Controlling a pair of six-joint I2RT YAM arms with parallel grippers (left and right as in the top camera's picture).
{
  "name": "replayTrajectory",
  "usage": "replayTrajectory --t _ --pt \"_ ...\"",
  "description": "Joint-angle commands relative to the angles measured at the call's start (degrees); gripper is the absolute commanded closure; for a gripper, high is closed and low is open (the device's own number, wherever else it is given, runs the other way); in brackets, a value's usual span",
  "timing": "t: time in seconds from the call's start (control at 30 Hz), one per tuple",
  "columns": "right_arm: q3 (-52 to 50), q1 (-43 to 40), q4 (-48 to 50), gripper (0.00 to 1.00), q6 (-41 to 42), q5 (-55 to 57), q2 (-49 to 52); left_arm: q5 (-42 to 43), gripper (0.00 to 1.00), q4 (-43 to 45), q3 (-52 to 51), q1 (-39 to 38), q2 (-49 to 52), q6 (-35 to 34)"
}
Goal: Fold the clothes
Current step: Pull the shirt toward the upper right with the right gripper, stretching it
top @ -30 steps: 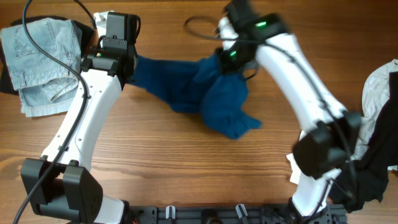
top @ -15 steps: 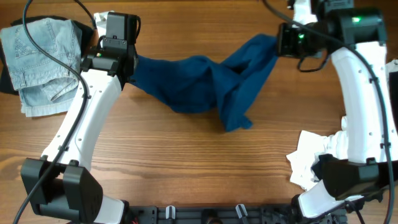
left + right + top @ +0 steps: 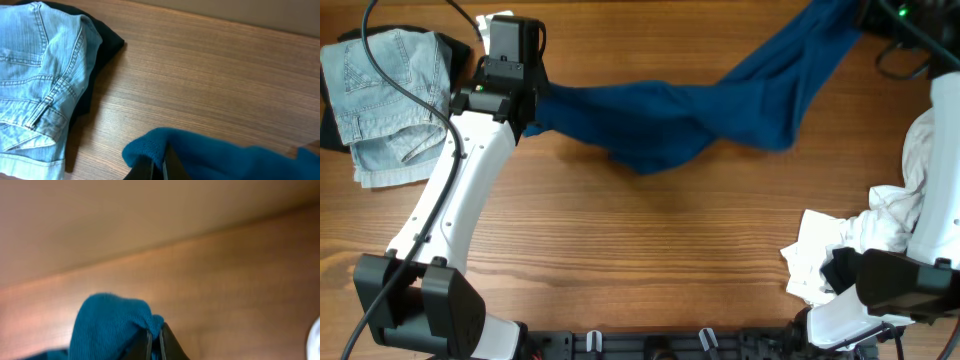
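The dark blue shirt point(image 3: 700, 105) is stretched across the top of the frame. One end is pinched in the clenched left end effector point(image 3: 159, 167) at upper left, the other in the clenched right end effector point(image 3: 155, 345) near the upper right corner. It looks light, limp and prone to sagging, so hems or shoulder seams are probably the best holds. The wooden counter point(image 3: 620, 250) is smooth. Pale denim point(image 3: 385, 100) lies upper left and white pieces point(image 3: 860, 240) lower right.

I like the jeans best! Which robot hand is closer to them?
Left. The left hand pinches the blue shirt just beside the jeans; the right hand is far across the table.
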Motion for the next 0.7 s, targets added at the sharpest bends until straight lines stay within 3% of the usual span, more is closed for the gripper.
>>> replayTrajectory --t 0.0,0.27,0.67 --pt "3.43 -1.53 4.09 0.96 -2.16 1.42 -0.63 0.33 0.96 0.76 0.74 0.02 -0.11 -0.52" --pt "3.93 -1.64 19.67 0.96 -2.82 -3.63 -2.03 0.31 0.96 2.43 0.74 0.02 -0.11 -0.5" --pt "8.24 -1.88 26.4 0.96 -1.75 -3.72 -2.05 0.31 0.96 5.49 0.74 0.02 -0.11 -0.5"
